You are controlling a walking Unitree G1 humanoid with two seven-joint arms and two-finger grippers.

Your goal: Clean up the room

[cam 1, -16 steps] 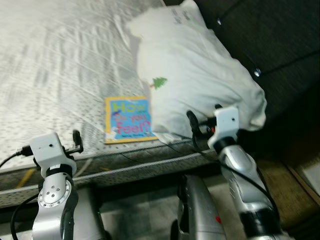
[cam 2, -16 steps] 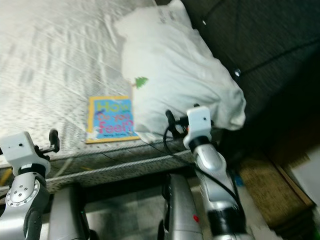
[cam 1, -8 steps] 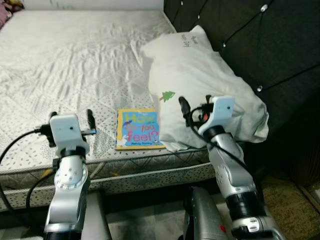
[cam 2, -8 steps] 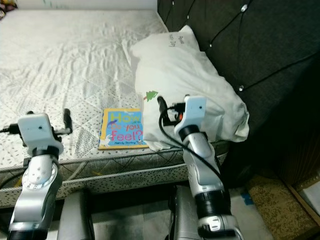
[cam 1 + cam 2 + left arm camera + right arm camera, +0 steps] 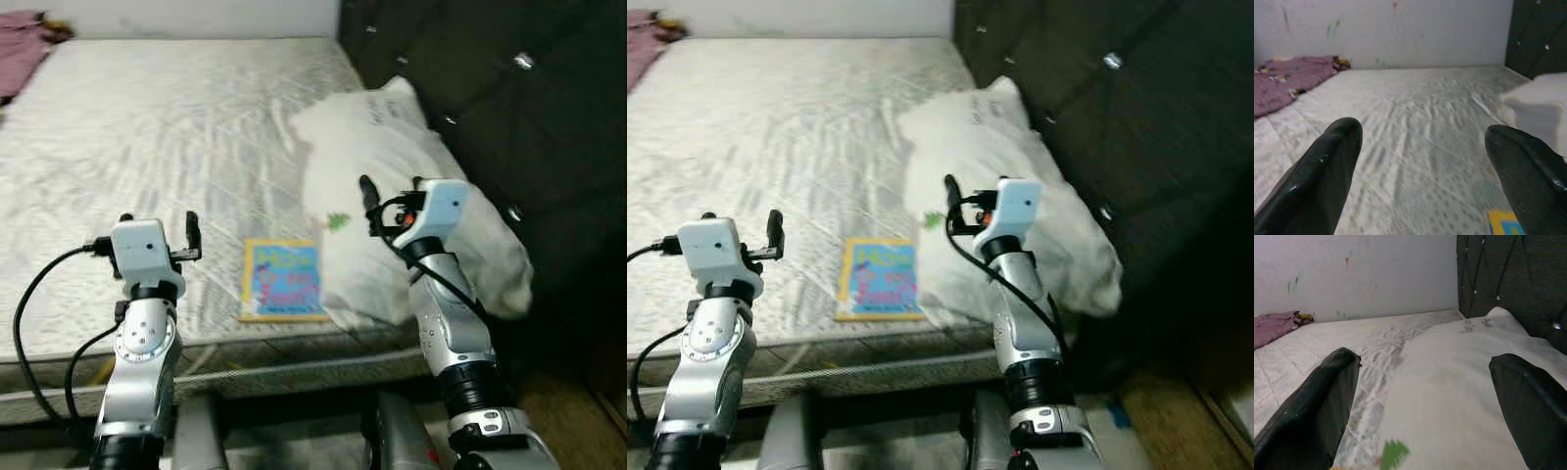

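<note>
1. Left gripper: raised over the near edge of the mattress, fingers spread wide, nothing between them. In the left wrist view both black fingers appear as smooth, rounded, glossy pads with bare bedding showing in the gap.

2. Right gripper: raised over the near part of the pillow, fingers likewise wide apart and empty. The right wrist view looks along the pillow's top surface.

3. Book: a thin, flat, rectangular children's book with a glossy cover, yellow border and blue panel. It lies flat on the mattress near the bed's front edge, between the two grippers and below both, closer to the right one. Its far right corner touches or slips under the pillow's edge; which cannot be told.

4. Pillow: white, soft, bulky, creased fabric with a small green tree mark near the book. It rests against the headboard beyond the right gripper.

5. Mattress: pale quilted fabric with a fine dotted print, lightly wrinkled, stretching away ahead of the left gripper.

6. Headboard: dark, tufted upholstery with shiny buttons.

7. Purple cloth: a crumpled, soft heap at the far corner, well beyond the left gripper.

8. Progress, as judged: nothing is gripped; the book and the cloth are not yet put away. The tidying appears to be at an early stage.
</note>
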